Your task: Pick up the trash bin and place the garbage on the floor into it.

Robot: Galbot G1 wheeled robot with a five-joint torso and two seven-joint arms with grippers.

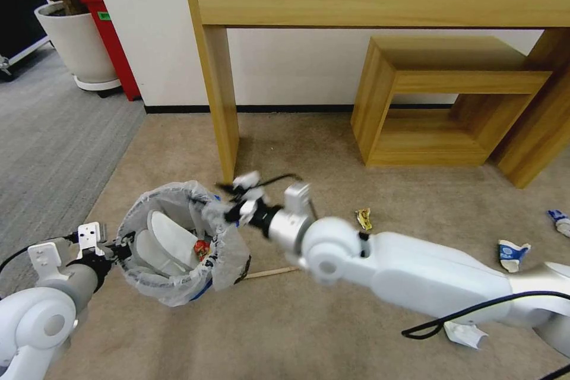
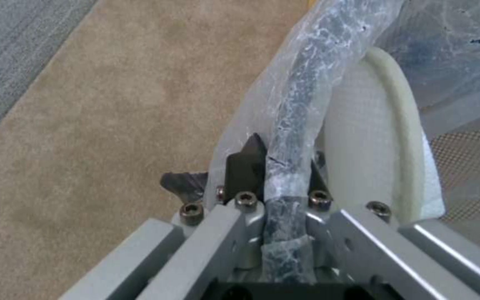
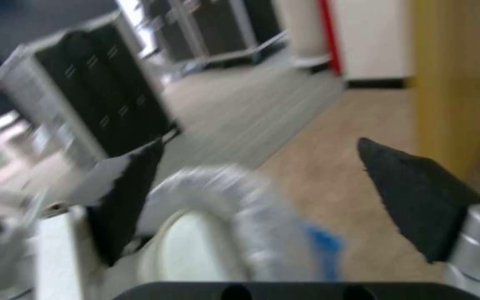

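Observation:
The trash bin [image 1: 233, 256], lined with a translucent white bag, hangs tilted above the carpet. My left gripper [image 1: 122, 243] is shut on its near-left rim [image 2: 296, 137]. A white slipper [image 1: 169, 236] and a small red piece [image 1: 202, 247] lie inside it. My right gripper [image 1: 225, 205] hovers over the bin's right rim, open with nothing between its fingers [image 3: 418, 200]; the bin rim [image 3: 251, 196] and the slipper [image 3: 196, 246] lie just beyond them. On the floor lie a wooden stick [image 1: 270, 273], a yellow wrapper [image 1: 363, 218] and blue-white wrappers [image 1: 512, 252].
A wooden desk leg [image 1: 221, 101] stands just behind the bin. A low wooden shelf [image 1: 439, 101] sits to the right under the desk. Another blue-white wrapper [image 1: 558, 221] lies far right and a white scrap [image 1: 466, 332] under my right arm. A white planter [image 1: 74, 41] stands far left.

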